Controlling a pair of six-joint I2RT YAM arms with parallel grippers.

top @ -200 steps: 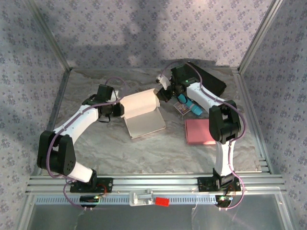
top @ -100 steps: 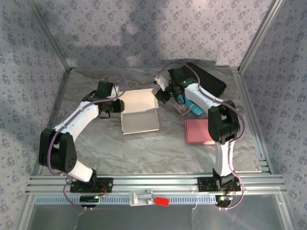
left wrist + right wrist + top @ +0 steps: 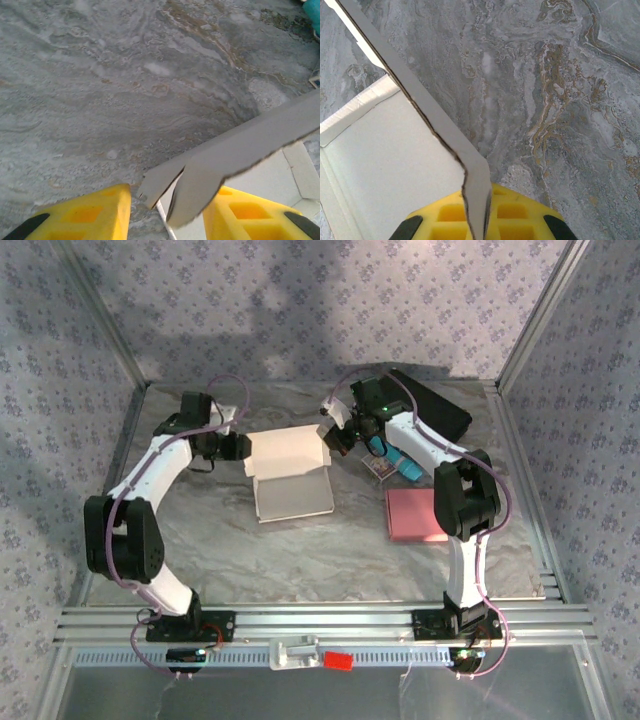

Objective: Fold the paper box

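The paper box [image 3: 295,495] lies open in the middle of the table, white inside, with its back panel raised. My right gripper [image 3: 333,437] sits at the box's far right corner. In the right wrist view it [image 3: 482,202] is shut on a thin grey flap [image 3: 445,135] that rises between the yellow fingers [image 3: 530,215]. My left gripper [image 3: 243,448] is at the box's far left corner. In the left wrist view it [image 3: 165,202] is open, and two flap tips [image 3: 197,190] hang loosely between the yellow fingers [image 3: 75,215].
A pink flat box [image 3: 417,514] lies to the right. A black case [image 3: 435,405] sits at the back right, with a teal object [image 3: 395,458] and a small patterned card [image 3: 380,468] beside it. Metal frame rails border the marble table.
The box has swung from skewed to square. My left gripper has opened a little around the left flap, and its arm has drawn back toward the far left. The right gripper keeps its hold.
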